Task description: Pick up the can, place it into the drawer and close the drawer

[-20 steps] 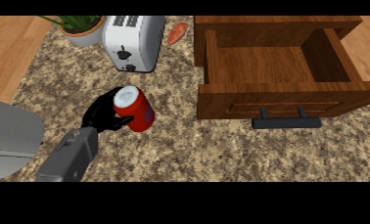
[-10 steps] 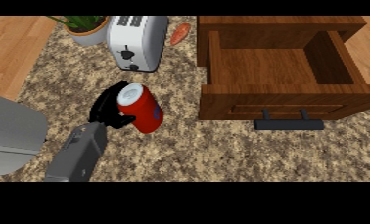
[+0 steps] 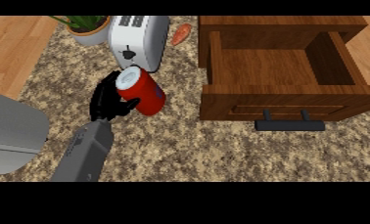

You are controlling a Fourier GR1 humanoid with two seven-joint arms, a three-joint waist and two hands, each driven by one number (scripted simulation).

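- Can sits left of centre frame, tilted, white top toward upper left. It appears lifted off the worktop.
- Left hand is on the can's left side. Its fingers curl round the far side and the thumb crosses the near side, so it is closed on the can.
- Drawer is at right of frame, pulled open with its cavity exposed. Handle faces the lower edge. The can is well apart from it.
- Risk 1: the can's top overlaps the lower edge of the toaster in this view. Real clearance cannot be judged, but any further drift up-frame could clip it.
- Risk 2: the can must cross the drawer's left wall. Carried too low, it would likely hit the wall.
- Risk 3: the can is held off upright, so it may land on its side or catch the rim on release.
- Versus 0.5 s ago: the can is further up-frame and closer to the toaster. The drawer and toaster are essentially unmoved.
- Right hand does not show.
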